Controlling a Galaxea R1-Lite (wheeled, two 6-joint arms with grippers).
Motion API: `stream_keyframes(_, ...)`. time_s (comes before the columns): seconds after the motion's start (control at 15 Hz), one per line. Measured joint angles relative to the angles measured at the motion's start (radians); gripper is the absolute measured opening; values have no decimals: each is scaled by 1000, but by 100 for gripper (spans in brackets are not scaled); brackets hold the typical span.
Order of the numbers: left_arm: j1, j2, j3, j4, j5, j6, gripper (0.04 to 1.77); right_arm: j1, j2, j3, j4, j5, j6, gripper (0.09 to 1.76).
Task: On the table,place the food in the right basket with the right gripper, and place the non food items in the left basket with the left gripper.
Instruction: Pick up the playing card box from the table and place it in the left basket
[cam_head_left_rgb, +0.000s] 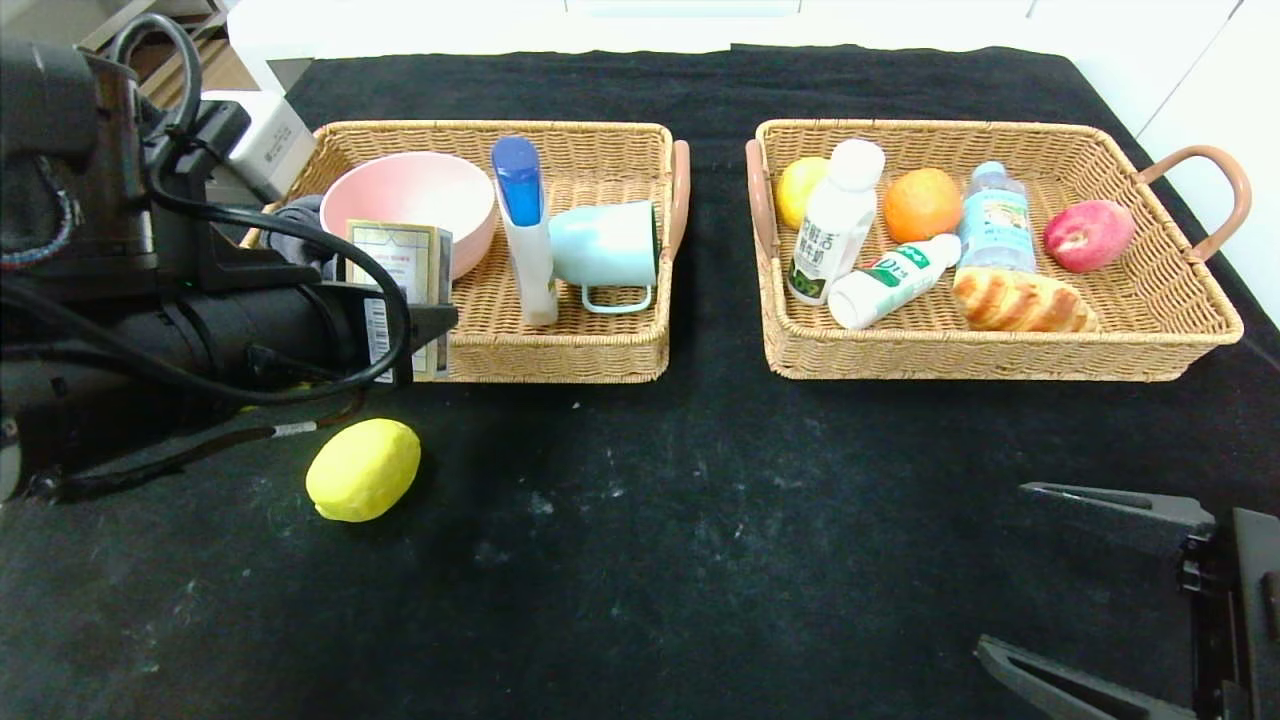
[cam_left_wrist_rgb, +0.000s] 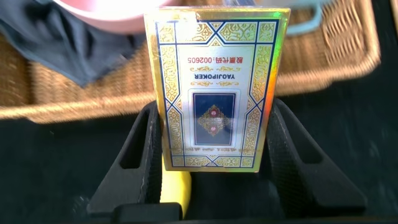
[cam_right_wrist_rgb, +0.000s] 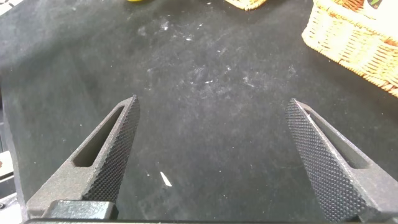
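A: What is the left gripper (cam_left_wrist_rgb: 211, 158) doing?

B: Its jaws are clamped on a box of playing cards (cam_left_wrist_rgb: 214, 87), one finger pressed to each long side. In the head view the card box (cam_head_left_rgb: 400, 262) is held upright over the near left corner of the left basket (cam_head_left_rgb: 560, 350).

A: And what lies in that basket?

B: A pink bowl (cam_head_left_rgb: 410, 205), a white bottle with a blue cap (cam_head_left_rgb: 525, 225), a pale blue mug (cam_head_left_rgb: 605, 250) on its side, and a dark cloth (cam_head_left_rgb: 300, 215) near the bowl.

A: The right gripper (cam_right_wrist_rgb: 211, 162)?

B: It hangs low over the bare black table (cam_head_left_rgb: 700, 520) at the near right, jaws spread wide apart, holding and touching nothing.

A: Any food outside the baskets?

B: A yellow lemon (cam_head_left_rgb: 363, 470) rests on the table, in front of the left basket and just below the left arm. The right basket (cam_head_left_rgb: 1000, 355) holds another lemon (cam_head_left_rgb: 797, 188), two white drink bottles (cam_head_left_rgb: 835, 235), an orange (cam_head_left_rgb: 921, 203), a water bottle (cam_head_left_rgb: 995, 218), a peach (cam_head_left_rgb: 1088, 235) and bread (cam_head_left_rgb: 1020, 300).
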Motion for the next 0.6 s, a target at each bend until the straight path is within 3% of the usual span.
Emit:
stream_keyframes(0.27,83,58,-48,-108,-8,8,102,0,0,0,0,0,-1,171)
stream_keyframes(0.6,125,152,-99,-251,-9,11,102,0,0,1,0,0,-5,171)
